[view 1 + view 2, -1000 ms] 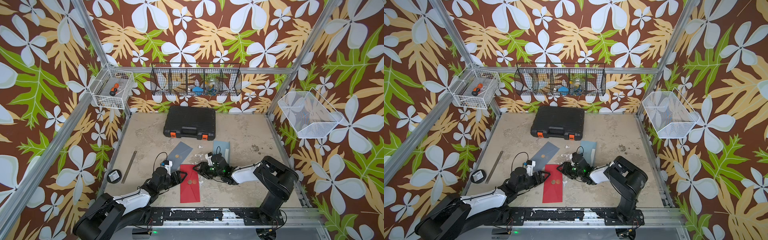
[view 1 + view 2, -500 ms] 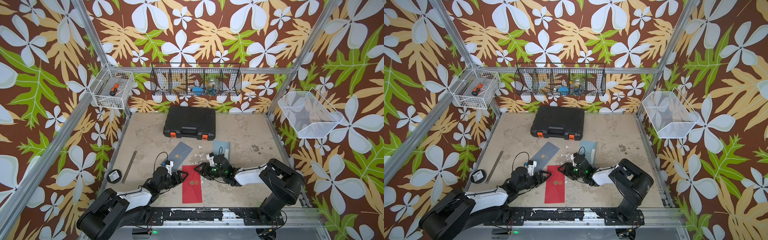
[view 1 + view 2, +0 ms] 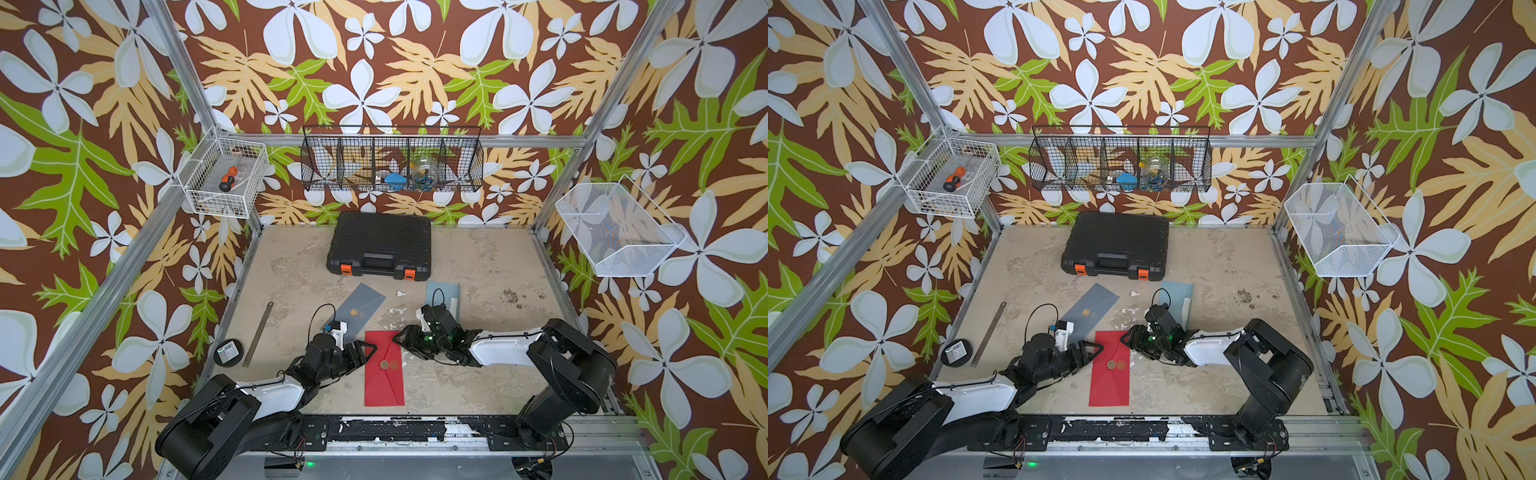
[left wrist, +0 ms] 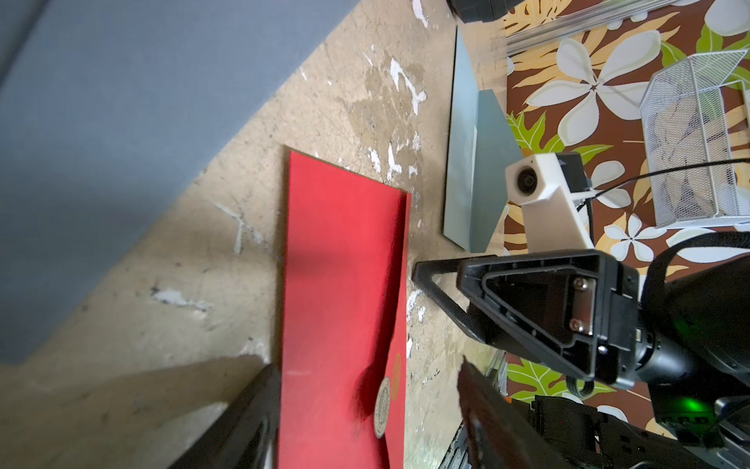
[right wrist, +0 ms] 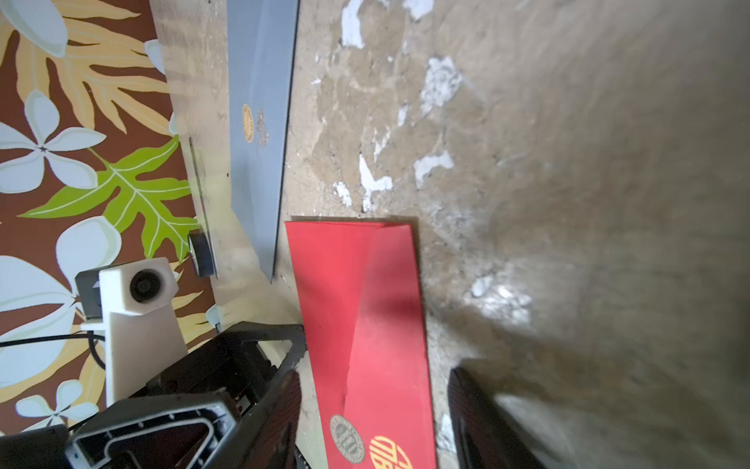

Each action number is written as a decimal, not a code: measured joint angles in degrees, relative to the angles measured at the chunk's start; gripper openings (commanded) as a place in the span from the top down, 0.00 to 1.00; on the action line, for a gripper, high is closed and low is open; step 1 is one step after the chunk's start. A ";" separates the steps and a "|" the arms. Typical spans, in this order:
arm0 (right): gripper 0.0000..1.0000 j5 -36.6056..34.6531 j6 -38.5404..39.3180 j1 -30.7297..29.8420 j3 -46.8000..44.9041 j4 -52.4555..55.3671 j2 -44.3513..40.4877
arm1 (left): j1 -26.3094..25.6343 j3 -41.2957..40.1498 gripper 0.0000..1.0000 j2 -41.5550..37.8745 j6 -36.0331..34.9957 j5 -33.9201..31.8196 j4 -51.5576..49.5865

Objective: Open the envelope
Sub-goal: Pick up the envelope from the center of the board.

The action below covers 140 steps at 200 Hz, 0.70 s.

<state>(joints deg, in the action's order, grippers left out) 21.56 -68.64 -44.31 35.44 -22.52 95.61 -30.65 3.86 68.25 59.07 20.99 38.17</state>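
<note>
The red envelope [image 3: 384,374] lies flat near the table's front middle, its flap folded over with a round gold seal [image 3: 384,365] at the tip. My left gripper [image 3: 365,349] is open at the envelope's left edge, near its far end. In the left wrist view the envelope [image 4: 345,284] runs between the two spread fingers [image 4: 251,414]. My right gripper [image 3: 401,338] is open at the envelope's far right corner. The right wrist view shows the envelope [image 5: 365,325] and its seal [image 5: 346,437] between the dark fingers [image 5: 475,418]. Neither gripper holds anything.
A grey envelope [image 3: 359,305] lies just beyond the left gripper and a pale blue one [image 3: 444,297] behind the right gripper. A black case [image 3: 380,245] stands at the back. A metal ruler [image 3: 257,334] and a round black disc [image 3: 227,352] lie at the left.
The right arm's elbow has swung out to the right while its gripper stayed at the envelope's corner. The left arm and the envelope have hardly moved.
</note>
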 measured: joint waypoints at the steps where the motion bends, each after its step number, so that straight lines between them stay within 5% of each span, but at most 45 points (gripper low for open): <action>1: 0.40 0.00 0.02 -0.02 0.02 -0.11 0.07 | 0.00 0.00 0.28 0.00 0.07 0.02 0.00; 75: 0.40 2.08 -1.42 -0.33 -0.33 -5.40 2.03 | 0.02 -0.46 0.28 -0.61 2.27 0.02 0.44; 140: 0.50 2.82 -1.75 -0.20 0.83 -5.05 3.91 | -0.07 -1.25 0.39 -4.76 5.31 1.27 1.81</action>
<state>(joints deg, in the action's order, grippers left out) 24.38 -70.39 -44.51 36.27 -27.57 99.53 -30.72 2.61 63.48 64.38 22.26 39.99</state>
